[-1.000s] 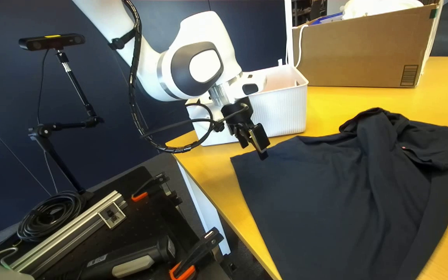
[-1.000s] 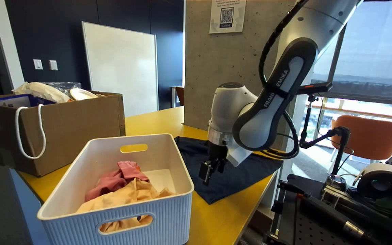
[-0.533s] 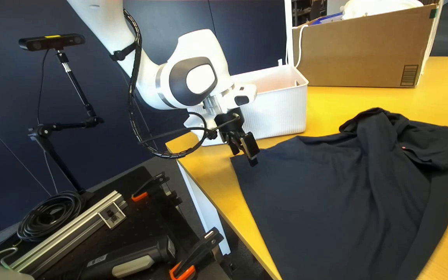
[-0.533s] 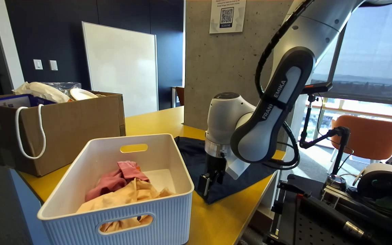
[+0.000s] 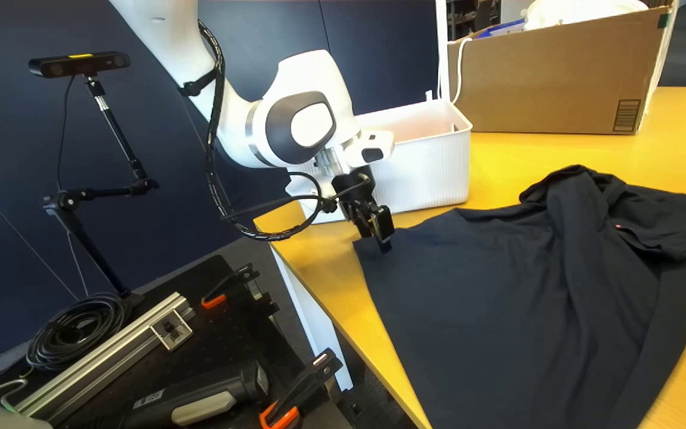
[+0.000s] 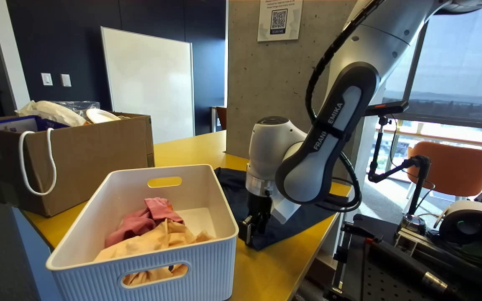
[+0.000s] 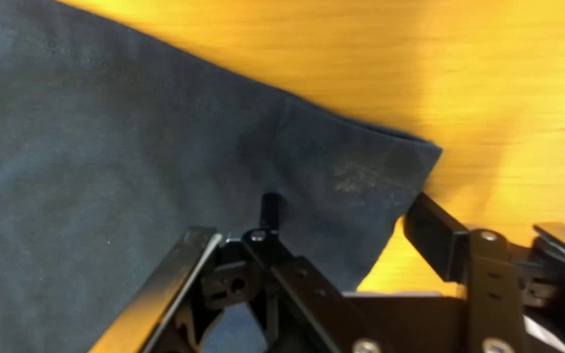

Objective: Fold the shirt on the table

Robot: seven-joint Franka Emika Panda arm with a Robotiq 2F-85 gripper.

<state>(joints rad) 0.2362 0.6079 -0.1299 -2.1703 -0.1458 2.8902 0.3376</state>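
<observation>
I have the yellow-orange bench [image 5: 527, 156] stretching across the right of an exterior view, and my white arm [image 5: 158, 36] reaching in from the left. The dark navy-black shirt [image 5: 486, 316] covers the near right part of the bench there, lying mostly flat at its left and rumpled into thick folds at its right. On the bench's far side stands the brown cardboard box [image 5: 557, 77], white and blue things poking out of its top. The white plastic bin [image 5: 429, 173] sits upright near the shirt's far left edge. In an exterior view I can look down into it and make out a tan cloth [image 6: 157, 242] and a pink cloth [image 6: 134, 228].

My pincer [image 7: 346, 211] is low at the shirt's far left corner, near the bin. In the wrist view its two fingers [image 7: 270, 213] stand apart, the left over the cloth, the right at the cloth's edge; the fabric between them is ungripped. I cannot tell whether either tip touches it. A tiny red spot [image 5: 618, 226] shows on the shirt's right part.
</observation>
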